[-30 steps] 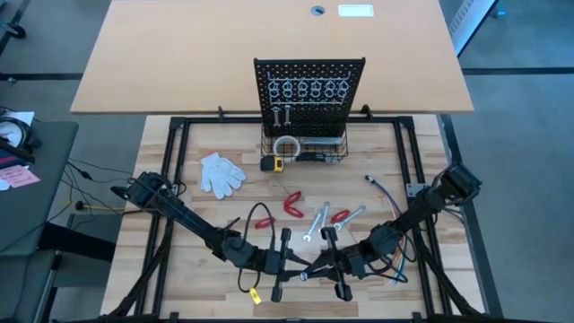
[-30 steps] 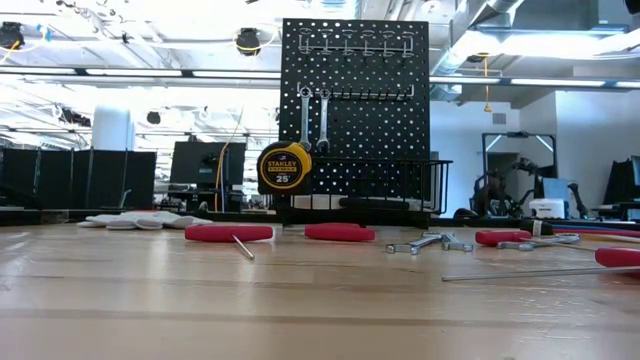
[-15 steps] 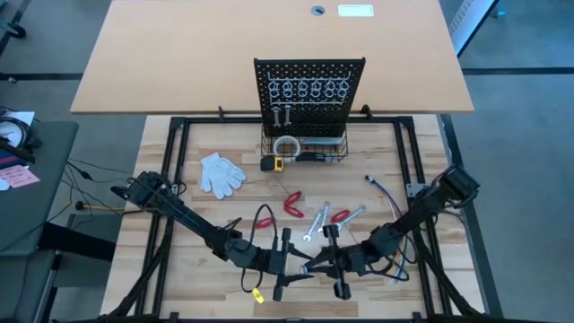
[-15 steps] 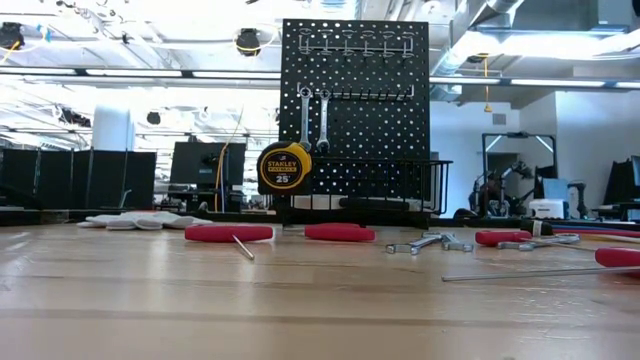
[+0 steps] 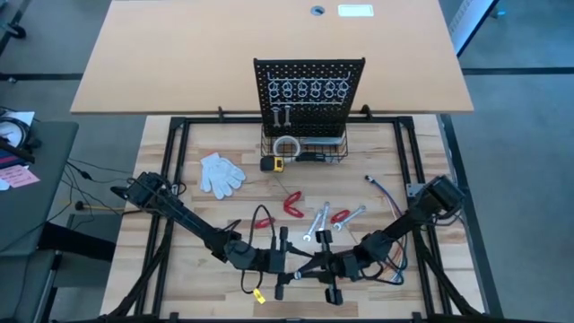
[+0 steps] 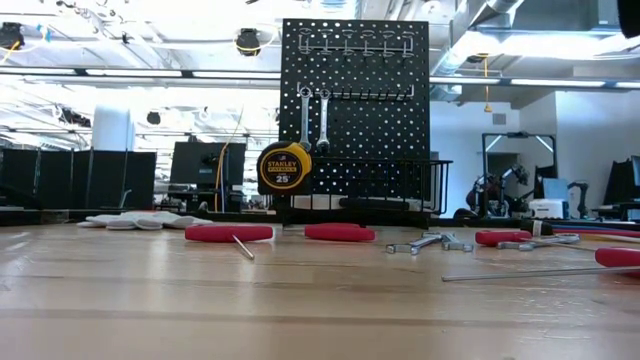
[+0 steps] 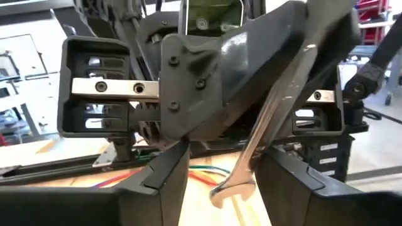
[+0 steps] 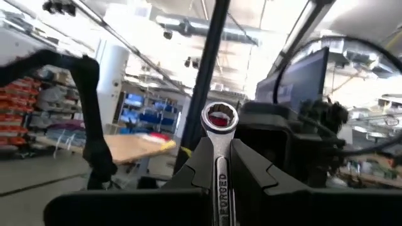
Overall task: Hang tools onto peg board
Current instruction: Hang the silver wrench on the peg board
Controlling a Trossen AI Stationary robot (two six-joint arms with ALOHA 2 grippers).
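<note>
The right gripper point(image 8: 218, 179) has its fingers point(image 8: 251, 169) clamped on a silver wrench point(image 8: 220, 135). The wrench's ring end sticks up past the fingertips. The left wrist view shows the same wrench point(image 7: 267, 135) slanting down from the right gripper, with its open end hanging between the left gripper's point(image 7: 220, 182) own dark fingers point(image 7: 166, 169). Those fingers stand apart, one on each side of the wrench's lower end, and it is hard to tell if they touch it.

From above, the two grippers meet nose to nose well above the near part of the counter point(image 5: 202, 202), the left gripper point(image 5: 289, 262) on one side and the right gripper point(image 5: 325, 266) on the other.

Farther back on the counter lie more tools: red-handled screwdrivers point(image 5: 292, 205) and point(image 5: 263, 221), a smaller red tool point(image 5: 340, 215), and two silver wrenches point(image 5: 316, 224) and point(image 5: 352, 215) close to each other. A white glove point(image 5: 221, 173) lies off to the left and a bundle of wires point(image 5: 380, 188) to the right.

The peg board point(image 5: 309, 85) stands upright at the far side. Two wrenches point(image 6: 313, 115) hang on it side by side. A yellow tape measure point(image 6: 284, 167) sits at its foot, beside the black basket point(image 6: 385, 185).
</note>
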